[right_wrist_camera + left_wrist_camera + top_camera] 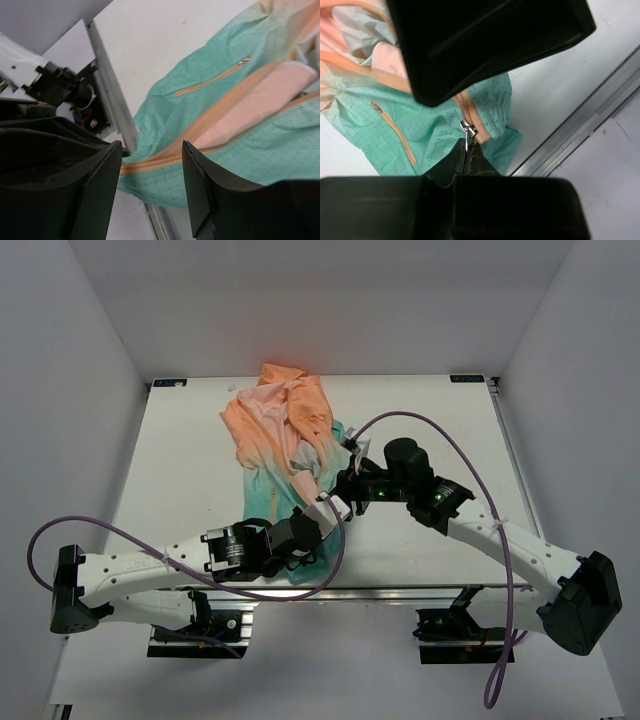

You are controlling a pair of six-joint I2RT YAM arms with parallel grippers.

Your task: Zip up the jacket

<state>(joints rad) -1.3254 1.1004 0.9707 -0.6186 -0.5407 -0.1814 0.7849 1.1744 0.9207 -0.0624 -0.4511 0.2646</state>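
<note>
The jacket lies crumpled mid-table, orange-peach at the far end and teal toward me. My left gripper is at the teal hem. In the left wrist view it is shut on the silver zipper pull at the bottom of the orange zipper. My right gripper hovers just above and beyond it, and its black body fills the top of the left wrist view. It is open, its fingers straddling the orange zipper band without touching it. The teal fabric lies beneath.
An orange pocket zipper runs beside the main one and also shows in the right wrist view. The table's metal front rail is close to the hem. The white table is walled on three sides. Purple cables loop over the arms.
</note>
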